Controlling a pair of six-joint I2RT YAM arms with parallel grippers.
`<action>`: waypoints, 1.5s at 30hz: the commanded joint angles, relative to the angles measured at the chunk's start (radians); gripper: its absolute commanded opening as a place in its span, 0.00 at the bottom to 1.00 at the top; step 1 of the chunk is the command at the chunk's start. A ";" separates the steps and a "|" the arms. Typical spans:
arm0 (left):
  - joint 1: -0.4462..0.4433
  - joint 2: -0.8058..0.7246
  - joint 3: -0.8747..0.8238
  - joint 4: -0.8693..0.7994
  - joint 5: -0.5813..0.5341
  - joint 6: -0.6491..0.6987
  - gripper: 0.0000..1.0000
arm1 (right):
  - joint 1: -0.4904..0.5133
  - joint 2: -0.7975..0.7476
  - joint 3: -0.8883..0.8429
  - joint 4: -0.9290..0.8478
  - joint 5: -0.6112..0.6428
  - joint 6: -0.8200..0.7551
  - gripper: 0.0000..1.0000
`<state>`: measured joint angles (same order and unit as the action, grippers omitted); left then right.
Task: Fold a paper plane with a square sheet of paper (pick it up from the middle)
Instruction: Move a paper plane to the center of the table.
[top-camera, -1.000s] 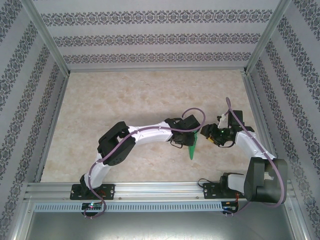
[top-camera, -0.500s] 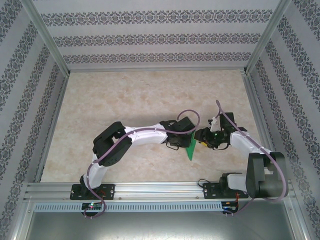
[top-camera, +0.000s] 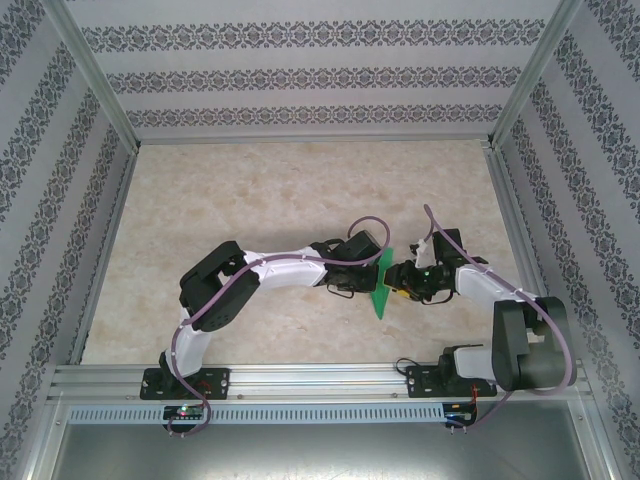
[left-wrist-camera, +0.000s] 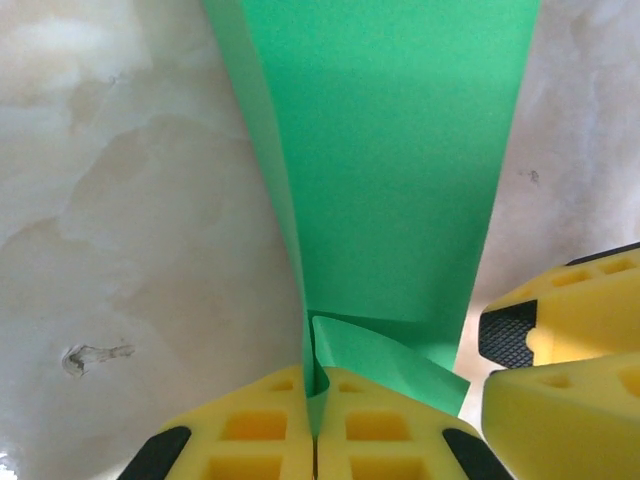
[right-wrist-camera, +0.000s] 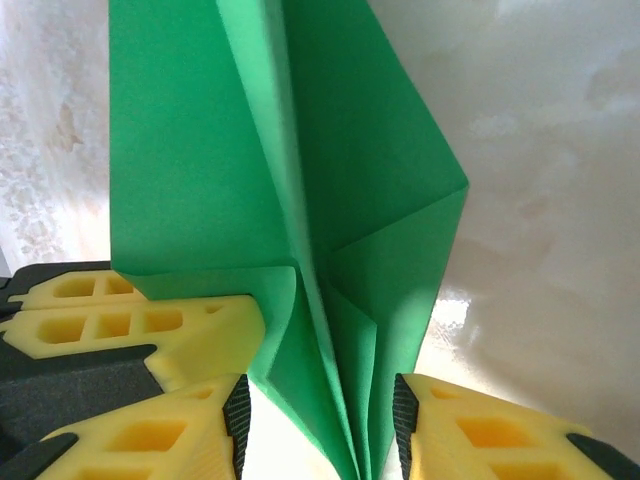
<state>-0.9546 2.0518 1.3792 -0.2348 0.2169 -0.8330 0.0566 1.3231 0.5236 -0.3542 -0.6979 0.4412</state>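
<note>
Green paper, pinched hard: the left gripper (left-wrist-camera: 312, 388) has its yellow fingers (left-wrist-camera: 250, 430) pressed together on the centre crease of the paper plane (left-wrist-camera: 400, 180), with no gap between them and a small fold of paper bunched just above the tips. From that grip the plane fans away from the wrist camera in a broad, smooth green panel.

Just beside it, the right gripper (right-wrist-camera: 320, 425) stands partly open. Its black pads (right-wrist-camera: 237, 415) sit on either side of the plane's folded layers, which run down between them in a splayed V. One layer lies close to the right-hand pad. Whether either pad touches the paper cannot be told. In the right wrist view the plane shows its centre crease and a diagonal flap folded to a corner on the right.

From above, the two grippers meet nose to nose, and the plane stands on edge between them as a slim green wedge, its point towards the near edge. It sits over the near right-of-centre part of the marbled beige bench (top-camera: 250, 200). Whether its tip touches the surface cannot be told. The left arm (top-camera: 290, 268) reaches in from the left and the right arm (top-camera: 500, 295) curls in from the right, each trailing a purple cable (top-camera: 375, 225). Patterned walls (top-camera: 300, 75) close in the bench.
</note>
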 joint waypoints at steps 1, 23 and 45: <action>0.014 -0.054 -0.024 0.049 0.016 -0.024 0.08 | 0.017 0.029 -0.008 0.012 -0.016 -0.016 0.44; 0.032 -0.069 -0.061 0.075 0.033 -0.035 0.08 | 0.110 0.113 0.006 0.118 -0.045 0.028 0.33; 0.063 -0.138 -0.169 0.169 0.062 -0.075 0.12 | 0.315 0.138 0.132 -0.036 0.296 -0.009 0.03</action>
<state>-0.9092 1.9682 1.2362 -0.1364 0.2665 -0.8818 0.3515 1.4513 0.6235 -0.3313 -0.4854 0.4561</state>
